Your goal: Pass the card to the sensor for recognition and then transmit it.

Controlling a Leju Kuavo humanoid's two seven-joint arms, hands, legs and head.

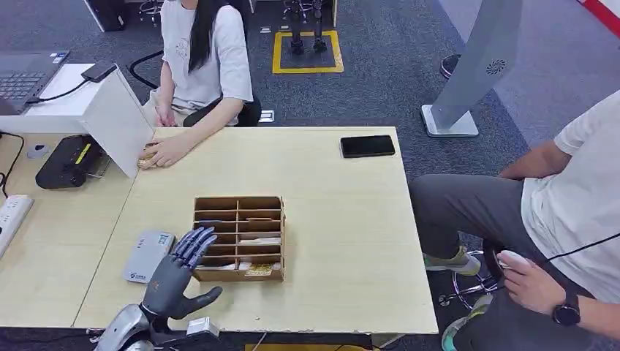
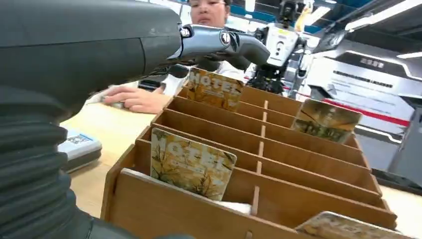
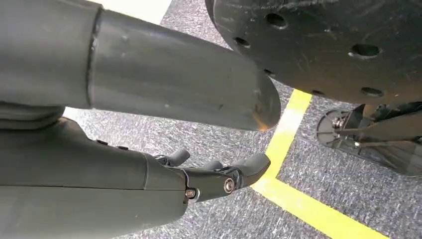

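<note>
Closest to the left wrist camera, a thin brown picture card [image 2: 191, 168] stands in the front slot of the wooden box with many slots [image 2: 278, 199]; it looks light, stiff and slippery, so pinching its top edge seems best. Over the box, the robot's left hand [image 1: 178, 267] spreads empty fingers, beside a small grey card reader [image 1: 148, 256]. By the floor, the right hand [image 3: 219, 174] hangs fully open, holding nothing.
</note>
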